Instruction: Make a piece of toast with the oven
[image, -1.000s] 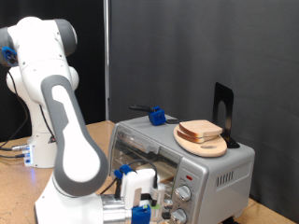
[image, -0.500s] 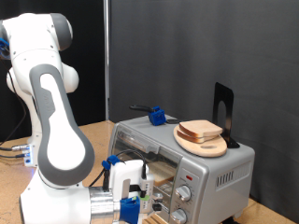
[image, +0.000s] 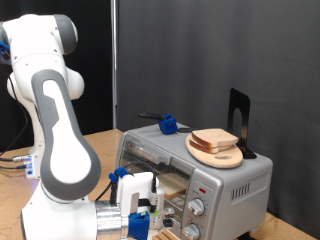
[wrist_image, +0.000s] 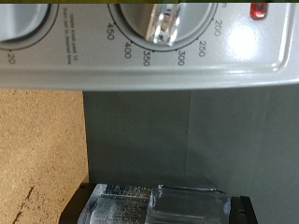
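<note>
- Low at the exterior view's bottom, the gripper (image: 140, 215) hangs just beside the oven (image: 195, 175) front, near its knobs (image: 196, 208).
- How wide its jaws stand cannot be told.
- Atop the oven, well apart from the gripper, two stacked pale tan, brown-crusted pieces of toast (image: 214, 140) lie on a round wooden plate (image: 216, 155).

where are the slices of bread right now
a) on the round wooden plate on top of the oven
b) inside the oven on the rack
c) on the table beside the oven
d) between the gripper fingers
a: the piece of toast lies on the wooden plate atop the oven, while the gripper is down at the oven's front.
</note>
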